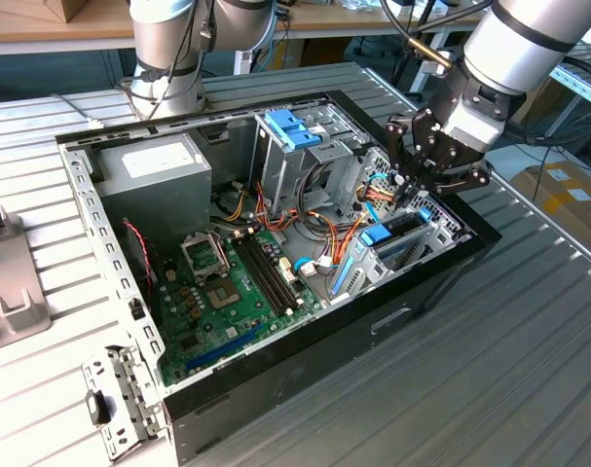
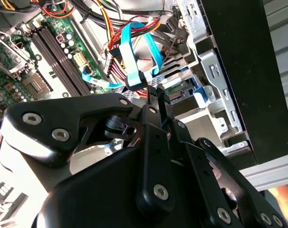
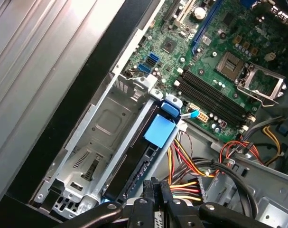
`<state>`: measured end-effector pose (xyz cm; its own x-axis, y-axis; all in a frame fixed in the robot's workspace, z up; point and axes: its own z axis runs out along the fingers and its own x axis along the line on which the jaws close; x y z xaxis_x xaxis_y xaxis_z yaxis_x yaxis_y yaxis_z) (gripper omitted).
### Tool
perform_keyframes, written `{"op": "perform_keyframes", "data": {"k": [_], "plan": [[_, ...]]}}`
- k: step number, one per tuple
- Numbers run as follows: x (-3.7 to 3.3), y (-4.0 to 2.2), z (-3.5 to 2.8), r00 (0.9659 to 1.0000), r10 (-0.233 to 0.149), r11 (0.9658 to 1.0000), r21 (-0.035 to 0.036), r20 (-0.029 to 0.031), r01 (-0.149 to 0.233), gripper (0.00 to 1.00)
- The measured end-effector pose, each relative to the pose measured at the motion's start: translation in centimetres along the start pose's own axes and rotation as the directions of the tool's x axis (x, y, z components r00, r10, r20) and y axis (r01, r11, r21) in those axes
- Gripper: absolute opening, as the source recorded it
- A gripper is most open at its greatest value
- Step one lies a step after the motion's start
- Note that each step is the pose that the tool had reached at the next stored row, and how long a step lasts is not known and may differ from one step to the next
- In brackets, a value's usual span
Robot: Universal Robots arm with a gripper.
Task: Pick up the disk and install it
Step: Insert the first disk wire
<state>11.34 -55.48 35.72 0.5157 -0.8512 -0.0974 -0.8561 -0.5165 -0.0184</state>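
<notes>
The disk (image 3: 143,151) stands on edge in the metal drive bay (image 3: 94,137) at the front corner of the open computer case (image 1: 305,331). It is dark, with a blue tab (image 3: 159,131) and blue side pieces. In the exterior view the disk (image 1: 400,228) lies on the exterior view's right, just below my gripper (image 1: 406,187). In both wrist views my gripper (image 3: 156,186) has its two fingers nearly shut, most likely with something thin between them. The tips sit at the disk's cable-side end (image 2: 180,90), close to it or touching; my gripper (image 2: 160,95) hides the contact.
Coloured cables (image 3: 191,166) and a light-blue ribbon cable (image 2: 134,52) run right beside the bay. The motherboard (image 1: 227,292) covers the case floor. A grey power supply (image 1: 154,175) and a metal cage with blue handles (image 1: 293,131) stand at the back. Ribbed metal table (image 1: 490,370) surrounds the case.
</notes>
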Motion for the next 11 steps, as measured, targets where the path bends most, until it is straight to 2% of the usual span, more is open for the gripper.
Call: {"op": "perform_keyframes", "data": {"k": [7,11], "plan": [[0.03,0.01,0.11,0.9985,0.055,0.9985,0.0054,-0.0009,-0.055,0.17],[0.04,0.01,0.19,0.9957,0.093,0.9956,0.0092,-0.0012,-0.093,0.17]]}}
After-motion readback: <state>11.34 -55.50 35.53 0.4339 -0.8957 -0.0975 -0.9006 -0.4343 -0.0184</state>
